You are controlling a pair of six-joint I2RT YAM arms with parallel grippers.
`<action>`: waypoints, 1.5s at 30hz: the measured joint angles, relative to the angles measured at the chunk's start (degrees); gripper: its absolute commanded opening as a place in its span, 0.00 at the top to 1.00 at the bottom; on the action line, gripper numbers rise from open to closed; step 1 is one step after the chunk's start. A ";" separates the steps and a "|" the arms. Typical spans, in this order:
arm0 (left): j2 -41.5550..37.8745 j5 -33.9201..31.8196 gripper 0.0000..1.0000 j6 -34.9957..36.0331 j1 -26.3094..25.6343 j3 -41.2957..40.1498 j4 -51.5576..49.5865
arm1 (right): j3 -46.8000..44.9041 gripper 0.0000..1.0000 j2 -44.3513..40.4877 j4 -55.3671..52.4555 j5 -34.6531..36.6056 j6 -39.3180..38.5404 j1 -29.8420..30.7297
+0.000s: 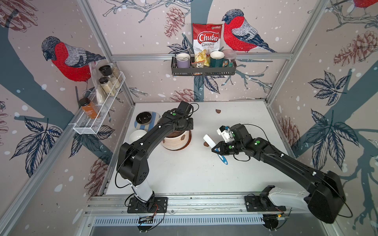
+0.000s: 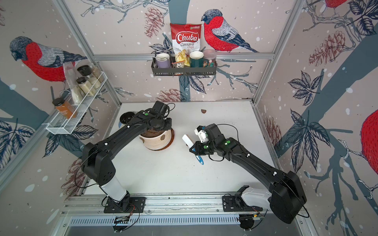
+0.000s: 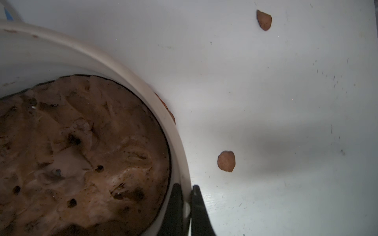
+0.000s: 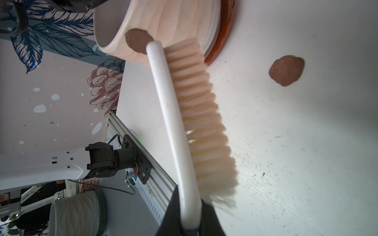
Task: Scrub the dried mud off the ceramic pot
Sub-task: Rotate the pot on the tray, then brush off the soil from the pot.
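Two claws split our work: the left claw (image 3: 186, 189) pinched the pot (image 3: 102, 61) rim to steady it, the right claw (image 4: 189, 202) gripped the brush (image 4: 171, 114), mud (image 4: 136, 39) just ahead.

A robot lab cell dressed as a home kitchen: aluminium framing (image 1: 143, 56) carries bird-print wallpaper (image 1: 143, 24), a wire rack (image 1: 98, 120) of spice jars (image 1: 105, 82) and a black shelf (image 1: 204, 70) with mugs (image 1: 183, 60) and a chips bag (image 1: 206, 38) hang above the white worktop (image 1: 194, 173), and the left arm (image 1: 147, 139) and right arm (image 1: 286, 161) are bolted to a rail (image 1: 204, 201).
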 measured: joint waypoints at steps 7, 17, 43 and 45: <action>1.18 -0.28 0.85 -13.53 0.00 1.03 2.03 | 1.84 1.00 4.96 4.55 -5.14 2.08 1.36; -6.80 4.87 0.70 -18.56 3.54 1.14 1.55 | 5.86 1.00 11.34 13.84 -13.35 10.01 2.10; -38.42 -5.79 0.04 4.11 24.41 -26.29 -4.00 | 19.30 1.00 29.03 19.58 -20.83 18.27 1.95; -38.38 -6.19 0.04 5.35 24.52 -27.58 -4.00 | 18.71 1.00 29.22 19.58 -20.94 17.97 0.94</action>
